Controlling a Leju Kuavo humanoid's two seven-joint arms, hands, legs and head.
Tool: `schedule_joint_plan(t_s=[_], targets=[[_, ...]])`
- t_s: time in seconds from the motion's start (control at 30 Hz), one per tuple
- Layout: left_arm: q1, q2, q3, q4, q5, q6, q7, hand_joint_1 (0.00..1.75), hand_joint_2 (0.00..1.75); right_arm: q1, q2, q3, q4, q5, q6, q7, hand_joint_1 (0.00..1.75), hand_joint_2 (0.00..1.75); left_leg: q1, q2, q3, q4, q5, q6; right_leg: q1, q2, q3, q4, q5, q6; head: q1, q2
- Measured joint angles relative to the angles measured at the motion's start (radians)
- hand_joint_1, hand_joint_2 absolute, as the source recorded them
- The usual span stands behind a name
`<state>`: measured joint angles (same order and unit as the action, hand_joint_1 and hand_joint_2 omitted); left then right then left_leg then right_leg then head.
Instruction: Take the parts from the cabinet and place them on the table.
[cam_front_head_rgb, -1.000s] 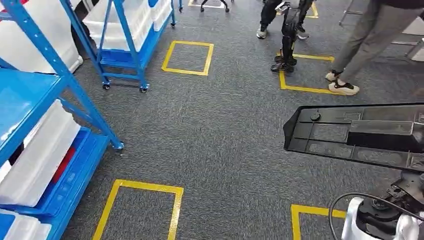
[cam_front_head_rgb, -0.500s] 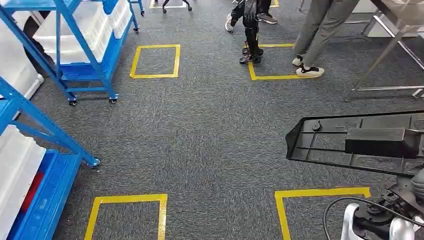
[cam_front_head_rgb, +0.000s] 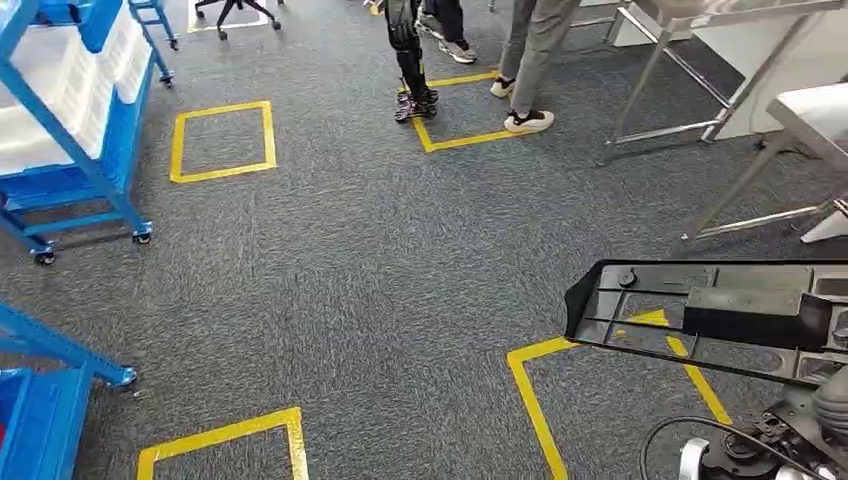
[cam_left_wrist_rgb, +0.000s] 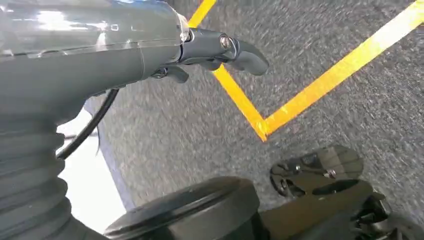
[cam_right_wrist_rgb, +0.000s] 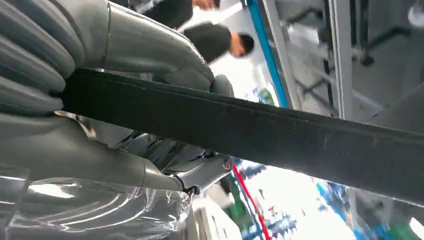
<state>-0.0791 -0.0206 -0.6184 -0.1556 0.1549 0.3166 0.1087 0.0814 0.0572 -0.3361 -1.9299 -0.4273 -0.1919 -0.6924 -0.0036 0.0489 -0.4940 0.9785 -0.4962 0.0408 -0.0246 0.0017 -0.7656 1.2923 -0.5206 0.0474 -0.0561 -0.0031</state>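
A long black plastic part (cam_front_head_rgb: 720, 310), a flat tray-like moulding with ribs and recesses, is carried low at the right of the head view, over the carpet. My right hand (cam_right_wrist_rgb: 150, 95) grips it; the part's dark edge (cam_right_wrist_rgb: 280, 135) runs across the right wrist view between thumb and fingers. My left hand (cam_left_wrist_rgb: 215, 50) hangs at my side above the floor and holds nothing, its fingers loosely extended. The blue cabinet rack (cam_front_head_rgb: 70, 110) with white bins stands at the far left.
Two tables stand at the upper right: a metal-legged one (cam_front_head_rgb: 700, 20) and a white-topped one (cam_front_head_rgb: 815, 110). People's legs (cam_front_head_rgb: 530, 60) stand by a yellow floor square (cam_front_head_rgb: 455, 140). More yellow tape squares (cam_front_head_rgb: 222, 140) mark the grey carpet. Another blue rack corner (cam_front_head_rgb: 40, 400) lies at lower left.
The camera has turned to the right: racks slid off to the left and the tables came into view. The black part stays in my right hand.
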Motion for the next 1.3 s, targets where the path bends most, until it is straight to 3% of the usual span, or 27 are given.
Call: schedule_joint_plan(t_s=[0.07, 0.1, 0.13, 0.27, 0.3, 0.33, 0.37, 0.43, 0.47, 0.5, 0.53, 0.57, 0.6, 0.63, 0.67, 0.77, 0.8, 0.87, 0.93, 0.97, 1.0, 1.03, 1.1, 1.13, 1.17, 1.27, 1.3], targets=[[-0.002, 0.003, -0.003, 0.000, -0.010, 0.003, 0.006, 0.00, 1.75, 0.002, 0.004, -0.003, -0.001, -0.004, 0.004, -0.002, 1.75, 1.75, 0.001, 0.025, 0.008, 0.001, -0.007, -0.006, 0.000, -0.018, 0.096, -0.165, 0.077, -0.001, 0.000, 0.000], [-0.002, 0.005, -0.008, 0.000, -0.017, -0.001, 0.008, 0.00, 1.75, 0.003, 0.006, -0.005, -0.006, -0.006, 0.008, -0.003, 1.75, 1.75, 0.000, 0.036, 0.013, 0.002, -0.012, -0.011, 0.001, -0.052, 0.154, -0.261, 0.105, -0.005, 0.000, 0.000], [-0.003, 0.009, -0.012, 0.000, -0.022, -0.013, 0.014, 0.00, 1.75, 0.003, 0.009, -0.008, -0.010, -0.005, 0.015, -0.004, 1.75, 1.75, -0.005, 0.043, 0.015, 0.001, -0.016, -0.015, 0.011, -0.077, 0.162, -0.274, 0.086, -0.017, 0.000, 0.000], [-0.022, 0.017, -0.030, 0.000, -0.035, -0.108, 0.056, 0.00, 1.75, 0.003, 0.024, -0.032, -0.037, 0.029, 0.029, -0.006, 1.75, 1.75, -0.007, 0.078, 0.030, -0.002, -0.027, -0.038, 0.019, -0.038, 0.158, -0.279, 0.088, -0.039, 0.000, 0.000], [-0.023, 0.017, -0.038, 0.000, -0.040, -0.124, 0.061, 0.00, 1.75, 0.003, 0.028, -0.040, -0.048, 0.037, 0.032, -0.006, 1.75, 1.75, -0.002, 0.071, 0.031, 0.004, -0.039, -0.045, 0.005, -0.026, 0.167, -0.289, 0.093, -0.047, 0.000, 0.000], [-0.023, 0.017, -0.044, 0.000, -0.041, -0.131, 0.061, 0.00, 1.75, 0.001, 0.032, -0.047, -0.056, 0.042, 0.033, -0.007, 1.75, 1.75, 0.000, 0.023, 0.022, 0.037, -0.060, -0.048, 0.006, -0.018, 0.169, -0.291, 0.093, -0.053, 0.000, 0.000], [-0.026, 0.017, -0.047, 0.000, -0.040, -0.138, 0.061, 0.00, 1.75, -0.004, 0.036, -0.052, -0.061, 0.048, 0.035, -0.007, 1.75, 1.75, 0.002, -0.015, -0.012, 0.113, -0.103, -0.050, 0.006, -0.010, 0.168, -0.291, 0.093, -0.059, 0.000, 0.000], [-0.037, 0.017, -0.047, 0.000, -0.032, -0.143, 0.061, 0.00, 1.75, -0.010, 0.046, -0.061, -0.066, 0.054, 0.037, -0.006, 1.75, 1.75, 0.003, -0.040, -0.088, 0.275, -0.172, -0.054, 0.009, 0.010, 0.168, -0.290, 0.092, -0.062, 0.000, 0.000], [-0.043, 0.016, -0.047, 0.000, -0.031, -0.148, 0.061, 0.00, 1.75, -0.010, 0.053, -0.066, -0.066, 0.057, 0.038, -0.004, 1.75, 1.75, 0.003, -0.044, -0.117, 0.336, -0.185, -0.054, 0.011, 0.023, 0.169, -0.289, 0.092, -0.062, 0.000, 0.000], [-0.047, 0.016, -0.047, 0.000, -0.031, -0.149, 0.061, 0.00, 1.75, -0.010, 0.055, -0.073, -0.066, 0.061, 0.039, -0.003, 1.75, 1.75, 0.003, -0.044, -0.119, 0.337, -0.166, -0.053, 0.012, 0.038, 0.171, -0.288, 0.091, -0.062, 0.000, 0.000], [-0.046, 0.016, -0.048, 0.000, -0.031, -0.150, 0.062, 0.00, 1.75, -0.011, 0.056, -0.077, -0.066, 0.063, 0.040, -0.002, 1.75, 1.75, 0.003, -0.044, -0.102, 0.295, -0.129, -0.051, 0.012, 0.052, 0.172, -0.287, 0.091, -0.062, 0.000, 0.000], [-0.043, 0.016, -0.049, 0.000, -0.032, -0.150, 0.064, 0.00, 1.75, -0.013, 0.058, -0.083, -0.066, 0.065, 0.041, -0.002, 1.75, 1.75, 0.006, -0.049, -0.065, 0.206, -0.071, -0.048, 0.011, 0.071, 0.174, -0.285, 0.091, -0.061, 0.000, 0.000], [-0.039, 0.015, -0.050, 0.000, -0.032, -0.148, 0.068, 0.00, 1.75, -0.014, 0.059, -0.086, -0.067, 0.068, 0.045, -0.001, 1.75, 1.75, 0.009, -0.074, -0.030, 0.114, -0.018, -0.047, 0.010, 0.084, 0.175, -0.281, 0.090, -0.058, 0.000, 0.000], [-0.033, 0.015, -0.050, 0.000, -0.031, -0.146, 0.069, 0.00, 1.75, -0.014, 0.060, -0.089, -0.066, 0.069, 0.053, 0.000, 1.75, 1.75, 0.015, -0.146, -0.010, 0.057, -0.005, -0.046, 0.008, 0.098, 0.167, -0.278, 0.090, -0.053, 0.000, 0.000], [-0.031, 0.014, -0.050, 0.000, -0.026, -0.146, 0.071, 0.00, 1.75, -0.015, 0.060, -0.090, -0.066, 0.071, 0.057, 0.004, 1.75, 1.75, 0.017, -0.162, -0.008, 0.030, -0.010, -0.044, 0.011, 0.113, 0.157, -0.269, 0.094, -0.045, 0.000, 0.000], [-0.035, 0.010, -0.050, 0.000, -0.021, -0.146, 0.077, 0.00, 1.75, -0.014, 0.061, -0.096, -0.066, 0.084, 0.068, 0.007, 1.75, 1.75, 0.005, -0.128, -0.006, 0.026, -0.014, -0.027, 0.003, 0.150, 0.142, -0.280, 0.110, -0.019, 0.000, 0.000], [-0.035, 0.004, -0.050, 0.000, -0.019, -0.146, 0.077, 0.00, 1.75, -0.015, 0.060, -0.097, -0.067, 0.087, 0.069, 0.007, 1.75, 1.75, 0.016, -0.111, -0.001, 0.012, -0.004, -0.016, 0.003, 0.158, 0.139, -0.278, 0.112, -0.013, 0.000, 0.000], [-0.031, 0.004, -0.050, 0.000, -0.016, -0.146, 0.077, 0.00, 1.75, -0.015, 0.061, -0.100, -0.069, 0.092, 0.070, 0.006, 1.75, 1.75, 0.012, -0.080, 0.003, 0.002, 0.003, -0.005, 0.011, 0.036, 0.108, -0.207, 0.060, -0.014, 0.000, 0.000], [-0.029, 0.004, -0.049, 0.000, -0.014, -0.146, 0.077, 0.00, 1.75, -0.013, 0.061, -0.100, -0.069, 0.093, 0.069, 0.006, 1.75, 1.75, 0.007, -0.050, 0.000, 0.003, 0.003, -0.004, 0.008, 0.004, 0.031, -0.044, -0.017, -0.009, 0.001, 0.000], [-0.028, 0.004, -0.049, 0.000, -0.013, -0.146, 0.077, 0.00, 1.75, -0.011, 0.061, -0.100, -0.069, 0.093, 0.069, 0.006, 1.75, 1.75, 0.006, -0.032, -0.001, 0.004, 0.001, -0.003, 0.006, 0.003, -0.002, 0.025, -0.036, -0.007, 0.001, 0.000], [-0.028, 0.003, -0.049, 0.000, -0.013, -0.146, 0.077, 0.00, 1.75, -0.010, 0.061, -0.100, -0.069, 0.094, 0.069, 0.006, 1.75, 1.75, 0.005, -0.016, 0.001, 0.004, 0.000, -0.004, 0.004, 0.002, -0.006, 0.035, -0.027, -0.006, 0.001, 0.000], [-0.028, 0.003, -0.049, 0.000, -0.014, -0.146, 0.077, 0.00, 1.75, -0.010, 0.061, -0.101, -0.069, 0.095, 0.069, 0.006, 1.75, 1.75, 0.005, -0.002, 0.003, 0.004, -0.003, -0.006, 0.003, 0.000, 0.015, -0.003, 0.001, -0.005, 0.001, 0.000], [-0.028, 0.001, -0.049, 0.000, -0.014, -0.146, 0.077, 0.00, 1.75, -0.010, 0.061, -0.102, -0.069, 0.095, 0.069, 0.006, 1.75, 1.75, 0.005, 0.023, 0.013, 0.004, -0.011, -0.011, 0.003, -0.023, 0.117, -0.182, 0.083, -0.007, 0.001, 0.000], [-0.027, 0.001, -0.049, 0.000, -0.014, -0.146, 0.077, 0.00, 1.75, -0.011, 0.061, -0.102, -0.069, 0.096, 0.069, 0.006, 1.75, 1.75, 0.004, 0.035, 0.020, 0.005, -0.017, -0.016, 0.006, -0.068, 0.164, -0.270, 0.094, -0.012, 0.001, 0.000], [-0.026, 0.001, -0.049, 0.000, -0.015, -0.145, 0.077, 0.00, 1.75, -0.010, 0.061, -0.102, -0.069, 0.096, 0.069, 0.008, 1.75, 1.75, -0.005, 0.044, 0.018, 0.007, -0.023, -0.023, 0.016, -0.084, 0.169, -0.275, 0.086, -0.023, 0.001, 0.000], [-0.028, 0.001, -0.049, 0.000, -0.012, -0.146, 0.077, 0.00, 1.75, -0.011, 0.061, -0.102, -0.072, 0.097, 0.069, 0.007, 1.75, 1.75, -0.003, 0.071, 0.031, -0.002, -0.030, -0.036, 0.021, -0.045, 0.165, -0.273, 0.080, -0.039, 0.000, 0.000], [-0.031, 0.001, -0.049, 0.000, -0.011, -0.146, 0.077, 0.00, 1.75, -0.011, 0.060, -0.102, -0.072, 0.097, 0.069, 0.007, 1.75, 1.75, -0.005, 0.076, 0.040, -0.001, -0.036, -0.044, 0.013, -0.031, 0.170, -0.282, 0.084, -0.047, 0.000, 0.000]])
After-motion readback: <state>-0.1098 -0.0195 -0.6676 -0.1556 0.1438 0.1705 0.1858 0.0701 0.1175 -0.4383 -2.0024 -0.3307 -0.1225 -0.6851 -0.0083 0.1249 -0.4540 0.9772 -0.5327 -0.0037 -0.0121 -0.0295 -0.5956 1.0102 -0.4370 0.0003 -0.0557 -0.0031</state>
